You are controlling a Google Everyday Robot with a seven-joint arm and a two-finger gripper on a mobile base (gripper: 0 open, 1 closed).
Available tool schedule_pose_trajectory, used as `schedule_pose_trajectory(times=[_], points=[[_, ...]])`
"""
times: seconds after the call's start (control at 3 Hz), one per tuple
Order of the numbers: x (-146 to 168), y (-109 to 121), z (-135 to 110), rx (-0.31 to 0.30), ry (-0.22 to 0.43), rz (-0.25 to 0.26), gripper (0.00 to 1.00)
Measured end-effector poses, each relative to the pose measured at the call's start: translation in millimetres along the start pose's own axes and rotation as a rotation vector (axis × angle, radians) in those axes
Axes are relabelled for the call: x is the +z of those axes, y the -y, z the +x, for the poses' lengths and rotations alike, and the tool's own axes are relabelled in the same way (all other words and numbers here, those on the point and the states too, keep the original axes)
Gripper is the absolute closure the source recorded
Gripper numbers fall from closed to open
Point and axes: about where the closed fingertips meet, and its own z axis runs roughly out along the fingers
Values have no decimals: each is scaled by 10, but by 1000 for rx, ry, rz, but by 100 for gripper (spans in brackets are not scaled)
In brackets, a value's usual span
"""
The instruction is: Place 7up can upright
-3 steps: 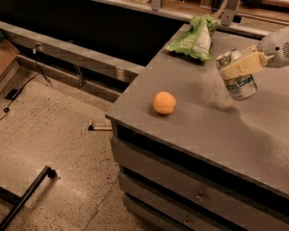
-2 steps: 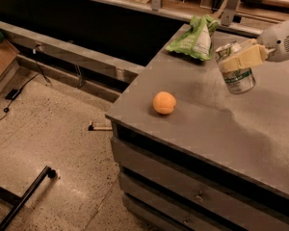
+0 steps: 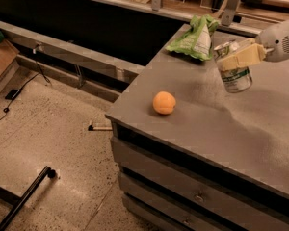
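Observation:
The 7up can (image 3: 235, 77) is a small silver-white can with a green band. It hangs nearly upright, slightly tilted, with its bottom close to the grey table top (image 3: 260, 124) at the right. My gripper (image 3: 235, 57) comes in from the right on a white arm and is shut on the can's upper half with its cream-coloured fingers (image 3: 241, 57). Whether the can's base touches the table I cannot tell.
An orange fruit (image 3: 164, 102) lies on the table near its front left corner. A light-green snack bag (image 3: 195, 38) lies at the back of the table, left of the can. The table's left edge drops to a speckled floor. Drawers sit under the table front.
The gripper with the can has moved slightly up and toward the back of the table, and the can has turned closer to upright.

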Motion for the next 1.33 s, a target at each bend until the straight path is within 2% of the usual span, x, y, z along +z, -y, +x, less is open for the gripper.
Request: schedule_pose_trajectory(times=[0.33, 0.67, 1.0, 1.33], points=[[32, 1, 61, 1, 116, -34, 100], [-123, -180, 135, -3, 322, -49, 100], [-202, -256, 185, 0, 367, -49, 100], [-196, -255, 181, 0, 367, -50, 100]])
